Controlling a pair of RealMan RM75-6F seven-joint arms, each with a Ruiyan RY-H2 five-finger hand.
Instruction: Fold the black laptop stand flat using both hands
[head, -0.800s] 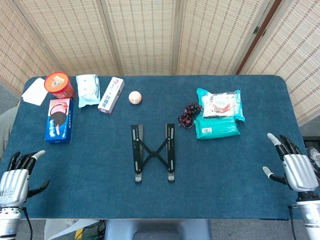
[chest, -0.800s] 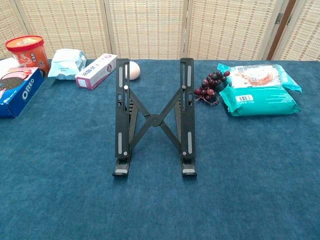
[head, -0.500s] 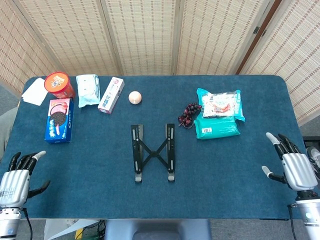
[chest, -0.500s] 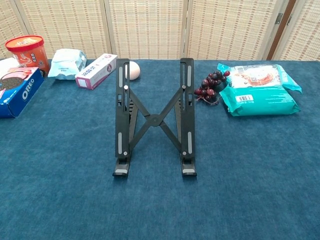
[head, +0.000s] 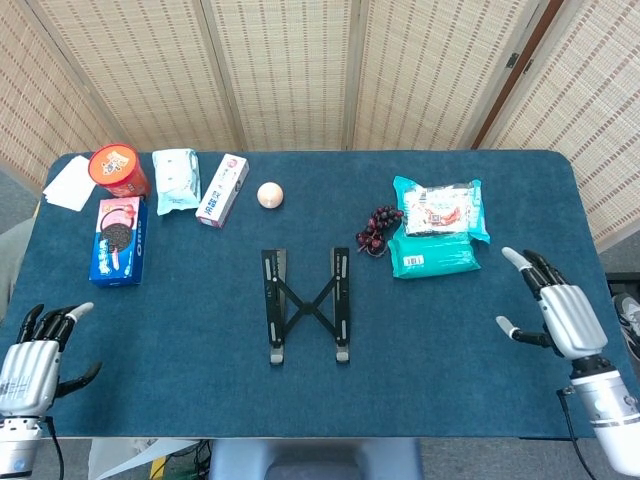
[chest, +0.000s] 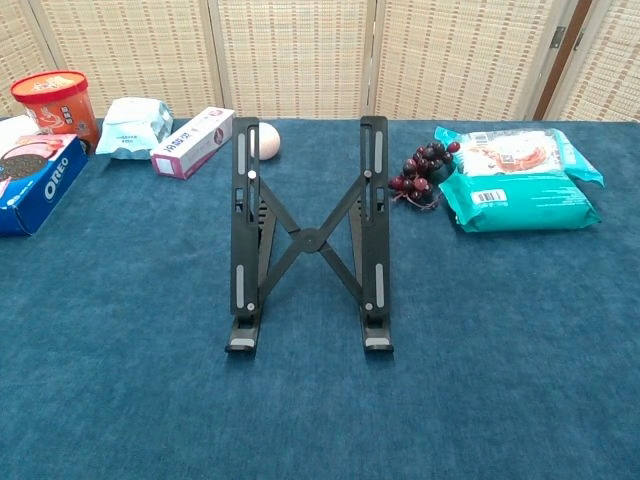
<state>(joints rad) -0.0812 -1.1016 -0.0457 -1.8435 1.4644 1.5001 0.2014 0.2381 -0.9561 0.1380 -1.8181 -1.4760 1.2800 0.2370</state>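
The black laptop stand (head: 306, 303) stands spread open in the middle of the blue table, two rails joined by a crossed brace; in the chest view the stand (chest: 308, 236) rises toward the back. My left hand (head: 32, 352) hovers at the table's near left corner, fingers apart, holding nothing. My right hand (head: 553, 310) is over the near right part of the table, fingers spread and empty, far from the stand. Neither hand shows in the chest view.
Dark grapes (head: 377, 229) and teal snack packs (head: 437, 233) lie right of the stand. A peach ball (head: 270, 194), a pink-white box (head: 223, 189), a light-blue pouch (head: 176, 179), a red tub (head: 118, 169) and an Oreo box (head: 118, 238) sit back left.
My right hand has moved inward and forward over the table, toward the stand's side. The left hand and the stand have stayed put.
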